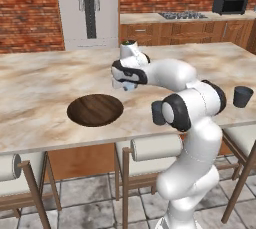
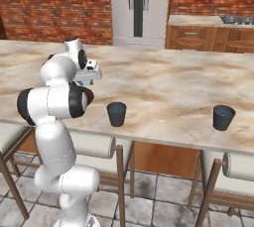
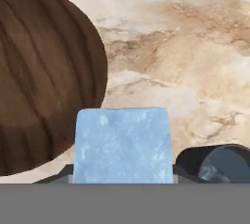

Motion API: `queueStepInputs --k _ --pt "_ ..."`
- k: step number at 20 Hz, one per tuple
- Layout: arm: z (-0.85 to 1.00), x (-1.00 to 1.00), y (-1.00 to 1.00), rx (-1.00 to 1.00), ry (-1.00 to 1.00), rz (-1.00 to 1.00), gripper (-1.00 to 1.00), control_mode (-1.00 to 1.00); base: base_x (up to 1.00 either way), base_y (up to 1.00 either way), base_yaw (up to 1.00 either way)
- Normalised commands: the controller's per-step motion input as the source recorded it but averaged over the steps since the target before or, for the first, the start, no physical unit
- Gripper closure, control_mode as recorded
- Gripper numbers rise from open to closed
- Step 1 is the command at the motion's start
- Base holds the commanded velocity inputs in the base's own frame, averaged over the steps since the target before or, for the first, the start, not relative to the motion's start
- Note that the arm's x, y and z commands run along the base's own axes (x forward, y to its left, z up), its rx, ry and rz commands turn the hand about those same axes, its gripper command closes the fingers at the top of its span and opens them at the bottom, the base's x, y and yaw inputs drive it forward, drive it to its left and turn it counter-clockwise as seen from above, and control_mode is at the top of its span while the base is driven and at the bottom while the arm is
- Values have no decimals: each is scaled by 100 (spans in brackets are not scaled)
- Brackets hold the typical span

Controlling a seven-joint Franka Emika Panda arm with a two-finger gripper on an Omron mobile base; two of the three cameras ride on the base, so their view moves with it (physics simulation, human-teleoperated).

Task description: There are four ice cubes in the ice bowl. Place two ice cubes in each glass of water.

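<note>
Close against the hand camera, an ice cube (image 3: 122, 145) is seen pinched in the gripper (image 3: 122, 179); the fingers themselves show at both sides of the cube, and the grip is judged from the way the cube sits squarely at the bottom of the hand view and from the pale blue speck under the hand in the left base view. The gripper (image 1: 128, 86) is held above the marble counter (image 1: 45, 80), just to the right of the ice bowl (image 1: 95, 109) and clear of its rim.

No other cubes can be made out in the bowl (image 3: 44, 76); its dark wood floor looks bare in both views that show it.

The nearer glass (image 2: 116, 114) stands toward the near edge of the counter, to the right of the gripper and somewhat nearer the robot; its rim (image 3: 222, 162) is caught at the lower right of the hand view. The second glass (image 2: 223, 117) stands well apart, farther right along the same edge.

The coming move is judged to turn on that offset: the cube must be carried right and slightly nearer until it hangs over the nearer glass's mouth.
</note>
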Motion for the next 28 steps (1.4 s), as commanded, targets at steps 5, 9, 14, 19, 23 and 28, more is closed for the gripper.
queueStepInputs --k 5,9,14,19,23,28 --pt "70 -69 -100 1 0 -12 100 -100 0 0 0" --pt "61 -71 -100 2 0 -16 100 -100 0 0 0" --pt "37 -48 -100 0 0 -19 100 -100 0 0 0" --pt "15 -23 -100 0 0 -18 100 -100 0 0 0" --pt "17 -15 -100 0 0 -19 100 -100 0 0 0" --pt "22 -3 -100 0 -1 -25 100 -100 0 0 0"
